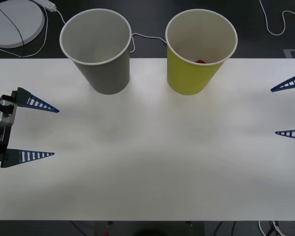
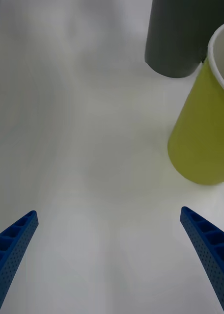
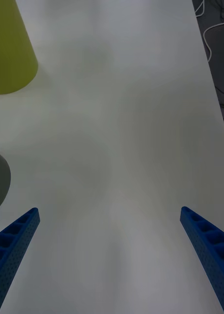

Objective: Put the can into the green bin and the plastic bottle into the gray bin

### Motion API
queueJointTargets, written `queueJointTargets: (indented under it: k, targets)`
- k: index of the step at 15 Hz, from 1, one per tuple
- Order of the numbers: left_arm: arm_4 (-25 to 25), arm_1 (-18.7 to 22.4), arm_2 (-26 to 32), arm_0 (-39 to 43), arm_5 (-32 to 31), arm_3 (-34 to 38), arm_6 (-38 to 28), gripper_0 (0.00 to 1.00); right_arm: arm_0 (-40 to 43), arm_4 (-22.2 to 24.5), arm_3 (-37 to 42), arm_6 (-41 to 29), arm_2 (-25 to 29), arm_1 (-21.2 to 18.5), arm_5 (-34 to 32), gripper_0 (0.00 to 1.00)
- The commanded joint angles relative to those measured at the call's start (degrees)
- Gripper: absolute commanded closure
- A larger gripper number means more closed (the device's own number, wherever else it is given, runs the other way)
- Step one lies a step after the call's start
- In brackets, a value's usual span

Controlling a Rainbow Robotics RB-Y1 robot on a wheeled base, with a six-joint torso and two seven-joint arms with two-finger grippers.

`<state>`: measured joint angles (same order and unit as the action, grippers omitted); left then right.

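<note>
The gray bin [image 1: 97, 49] and the green bin [image 1: 200, 50] stand upright, side by side but apart, at the far edge of the white table [image 1: 147, 162]. The gray bin is on the robot's left, the green bin on its right. A small red patch, probably the can [image 1: 201, 61], shows inside the green bin near the front wall; the rim hides most of it, so its identity is not certain.

The left tool [image 1: 52, 132] is held well above the table at the left edge, its two blue ribbed fingers spread wide and pointing toward the table's centre. Nothing is between them. The right tool [image 1: 275, 112] sits at the right edge, fingers likewise spread wide and empty, pointing inward.

In the right wrist view, the green bin [image 2: 203, 132] stands near the right tool's fingers [image 2: 208, 250], with the gray bin [image 2: 178, 37] behind it.
</note>
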<state>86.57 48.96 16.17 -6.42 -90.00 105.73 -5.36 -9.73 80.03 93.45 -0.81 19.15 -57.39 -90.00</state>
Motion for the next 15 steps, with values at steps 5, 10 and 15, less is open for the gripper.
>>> queueJointTargets:
  k: [5,10,15]
  targets:
    - [0.00,0.00,0.00,0.00,0.00,0.00,0.00,0.00,8.59,4.61,7.10,1.34,4.22,5.53,0.00,0.00]
    - [0.00,0.00,0.00,0.00,0.00,0.00,0.00,0.00,8.76,7.16,7.45,2.74,4.22,8.61,0.00,0.00]
    - [0.00,0.00,0.00,0.00,0.00,0.00,0.00,0.00,8.76,7.16,7.45,3.27,4.31,9.31,0.00,0.00]
